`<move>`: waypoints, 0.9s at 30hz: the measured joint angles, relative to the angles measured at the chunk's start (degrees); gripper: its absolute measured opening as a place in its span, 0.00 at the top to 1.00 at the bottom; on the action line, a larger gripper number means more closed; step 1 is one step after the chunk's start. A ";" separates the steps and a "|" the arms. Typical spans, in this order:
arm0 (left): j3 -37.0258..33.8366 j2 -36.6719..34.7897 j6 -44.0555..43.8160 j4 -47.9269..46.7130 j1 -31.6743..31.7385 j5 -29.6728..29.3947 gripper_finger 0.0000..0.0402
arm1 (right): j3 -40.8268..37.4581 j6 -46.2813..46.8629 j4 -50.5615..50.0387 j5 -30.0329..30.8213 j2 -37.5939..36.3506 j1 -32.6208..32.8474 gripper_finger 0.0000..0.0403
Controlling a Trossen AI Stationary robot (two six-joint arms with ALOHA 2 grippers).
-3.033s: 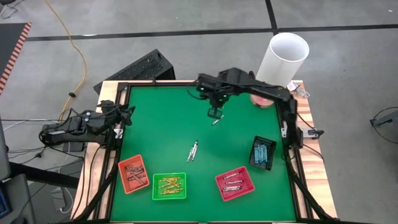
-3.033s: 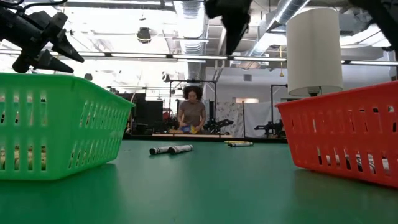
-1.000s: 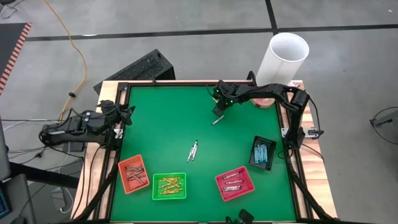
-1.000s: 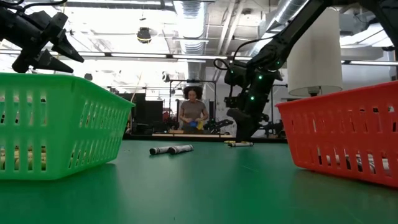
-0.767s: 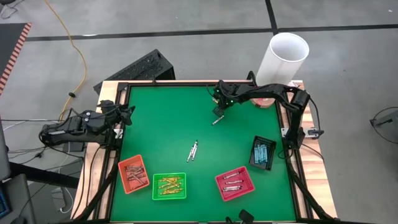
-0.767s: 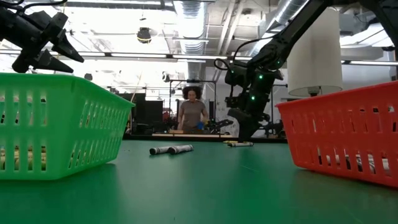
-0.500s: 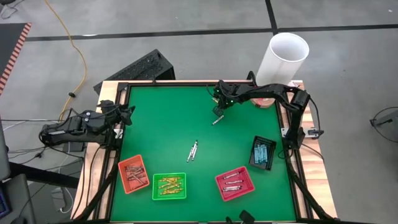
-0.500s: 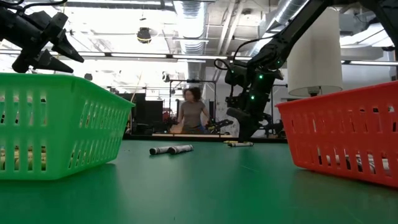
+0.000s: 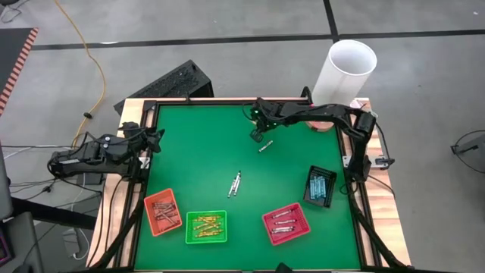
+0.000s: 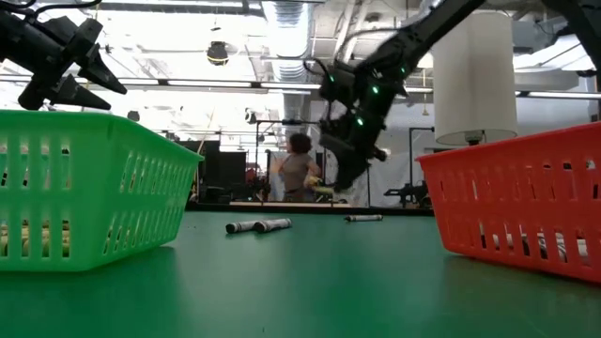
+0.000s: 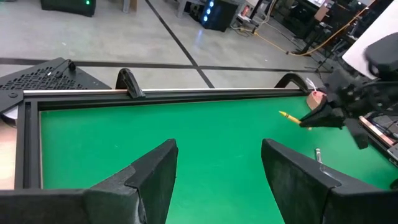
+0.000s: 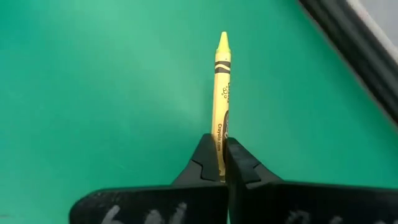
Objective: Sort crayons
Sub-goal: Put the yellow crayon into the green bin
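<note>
My right end effector is clamped on a yellow crayon, pinching only its blunt end, so most of the stick juts out past my fingertips towards the point. In the high view this end effector sits in the upper middle of the frame, above the green tabletop. My left end effector waits with its jaws wide apart and empty, at the left edge of the frame in the high view.

The grip is my chief worry. With so little of the crayon between the pads, a quick swing or a knock could make it pivot or slide out and drop short of its tray. The yellow-gold crayons lie in the green tray at the lower left of centre, so I judge that is where it belongs, and the carry is a long one across the tabletop. The orange tray sits just beside the green one, so a release slightly off could land it in the wrong colour. Because the stick points outward, its tip could catch the tray's rim if I come in low. A silvery pair in mid frame and one more crayon near my end effector are not yet sorted.
</note>
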 joint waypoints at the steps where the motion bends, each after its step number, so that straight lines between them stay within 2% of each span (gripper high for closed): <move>1: 0.00 -0.01 0.00 0.00 0.01 0.00 0.44 | 1.17 -0.27 -0.22 0.04 0.00 0.89 1.00; 16: 0.00 0.00 0.00 0.00 0.00 0.02 0.44 | 14.34 -0.65 0.40 1.81 -0.02 20.05 1.00; 27: 0.00 -0.02 -0.56 0.00 0.00 0.02 0.44 | 15.21 0.01 12.52 3.75 0.42 34.07 1.00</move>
